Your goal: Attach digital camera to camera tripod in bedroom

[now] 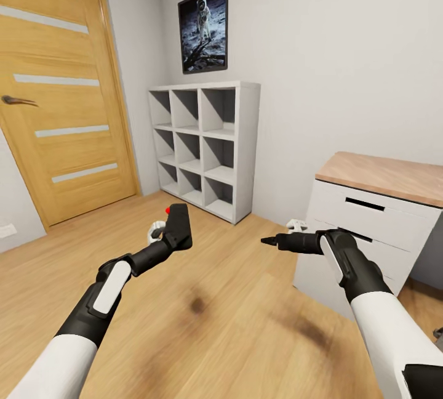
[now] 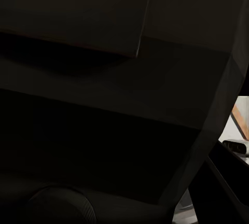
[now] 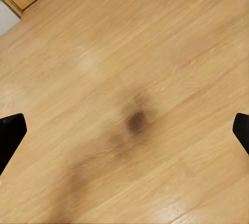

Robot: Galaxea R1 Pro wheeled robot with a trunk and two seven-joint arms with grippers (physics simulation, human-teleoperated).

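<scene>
The digital camera (image 1: 178, 226), black with a small red dot on top, is held up over the wood floor, my left gripper (image 1: 162, 234) shut on it. Its dark body (image 2: 104, 105) sits very close to the lens in the left wrist view. My right gripper (image 1: 274, 241) hangs in front of the dresser, pointing left. It is open, with nothing between its fingers. In the right wrist view its black fingertips (image 3: 10, 133) stand far apart over bare floor. The camera tripod is out of view.
A white cube shelf (image 1: 203, 146) stands against the far wall under an astronaut picture (image 1: 203, 28). A closed wooden door (image 1: 61, 91) is at the left. A white dresser with a wood top (image 1: 375, 220) stands close on the right. Light wood floor (image 1: 215, 325) lies ahead.
</scene>
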